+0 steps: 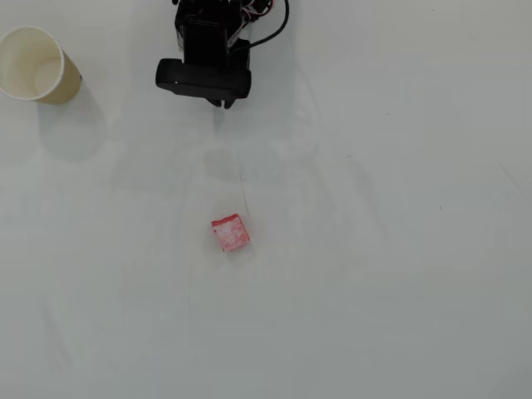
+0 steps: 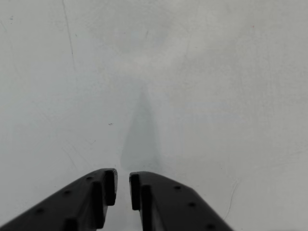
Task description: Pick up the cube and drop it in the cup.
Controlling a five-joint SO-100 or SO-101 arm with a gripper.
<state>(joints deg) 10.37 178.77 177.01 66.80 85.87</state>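
In the overhead view the table was plain white and slightly glossy, with soft shadows and a few thin scratches; nothing of the room showed beyond it. The cube lay near the middle, alone, small and red with whitish worn speckles, turned a little askew. The cup stood at the upper left, well apart from the cube, white inside, tan outside, its mouth empty. The black arm sat at the top edge, above the cube.

In the wrist view only the pale, faintly scratched table was seen. The gripper entered from below; its two black jaws stood almost together, a narrow gap between them, holding nothing.
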